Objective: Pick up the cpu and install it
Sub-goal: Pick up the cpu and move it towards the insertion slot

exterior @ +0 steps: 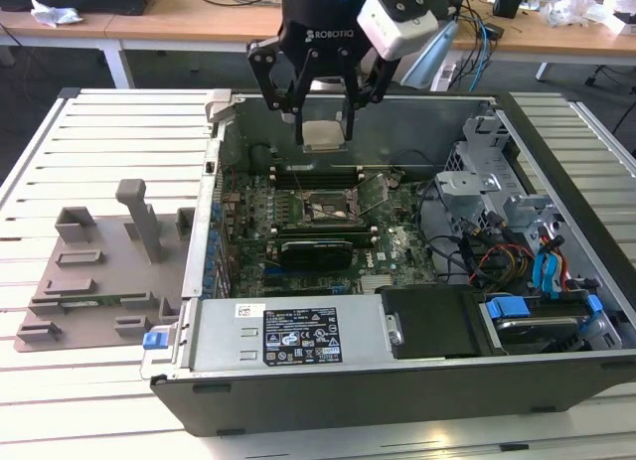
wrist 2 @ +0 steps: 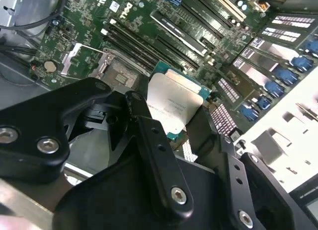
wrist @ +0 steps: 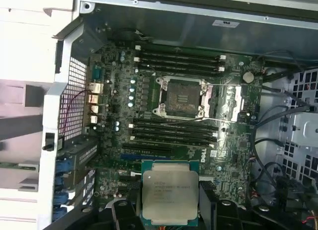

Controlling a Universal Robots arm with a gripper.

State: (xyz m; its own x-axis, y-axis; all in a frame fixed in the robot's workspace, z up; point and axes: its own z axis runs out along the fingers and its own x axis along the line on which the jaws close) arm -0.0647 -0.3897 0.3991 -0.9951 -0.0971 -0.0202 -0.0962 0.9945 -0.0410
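Above the open computer case (exterior: 397, 385), which lies on its side on the white slatted desk (exterior: 89, 132), the claw (exterior: 324, 130) hangs with its black fingers clamped on two opposite edges of the cpu (exterior: 325, 138); the chip is held flat, its silvery plate facing upward, well clear of the green motherboard (exterior: 393, 246) below. In the exterior view the cpu sits higher than the case's rim, in front of the far wall; the square metal-framed socket (exterior: 331, 208) lies beneath and nearer the camera, its dark centre uncovered. In the first wrist view the socket (wrist: 182, 97) stands between two banks of long black memory slots (wrist: 179, 61), and the cpu (wrist: 170, 192) shows apart from it, gripped at both sides. In the second wrist view the plate (wrist 2: 174, 105) tilts across the frame between the finger links. A long black expansion card (exterior: 316, 249) lies just beside the socket; a grey moulded fixture (exterior: 99, 271) rests on the desk at the exterior view's left, apart from the case.
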